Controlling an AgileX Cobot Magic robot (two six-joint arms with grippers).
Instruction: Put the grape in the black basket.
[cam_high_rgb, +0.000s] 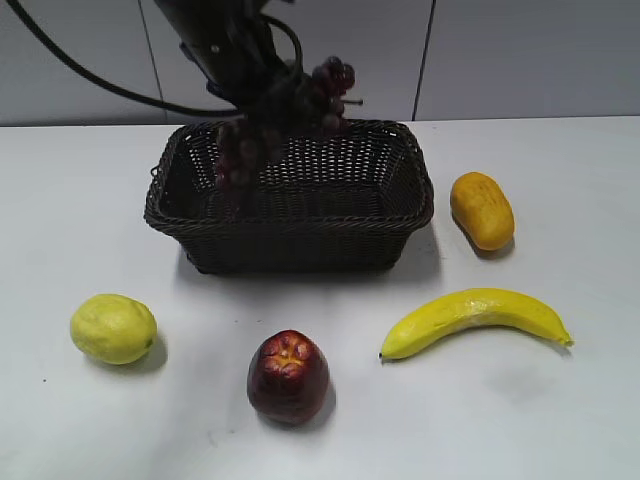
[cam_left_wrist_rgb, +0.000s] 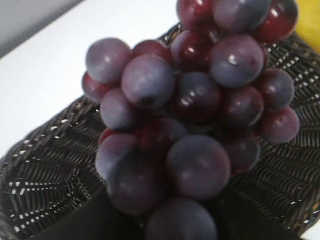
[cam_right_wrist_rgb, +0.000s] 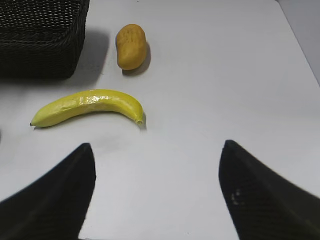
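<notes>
Purple-red and filling the left wrist view, the grape (cam_left_wrist_rgb: 190, 125) hangs just ahead of the left gripper (cam_high_rgb: 255, 95), its berries blurred by closeness; the fingers themselves are hidden behind the fruit, though the bunch appears to be pinched in them, since it dangles in the air. Beneath it lies the woven floor of the black basket (cam_left_wrist_rgb: 45, 175). In the exterior view the bunch (cam_high_rgb: 285, 110) hangs from the dark arm above the back left part of the basket (cam_high_rgb: 290, 225), its lower berries dipping below the braided rim, its upper end sticking up to the right. The right gripper (cam_right_wrist_rgb: 155, 190) has its fingers (cam_right_wrist_rgb: 60, 195) spread wide apart over bare white table (cam_right_wrist_rgb: 225, 75), holding nothing. Just ahead of it lies a banana (cam_right_wrist_rgb: 87, 106); beyond that an orange-yellow fruit (cam_right_wrist_rgb: 131, 46), with the basket's corner (cam_right_wrist_rgb: 42, 37) ahead to the left.
</notes>
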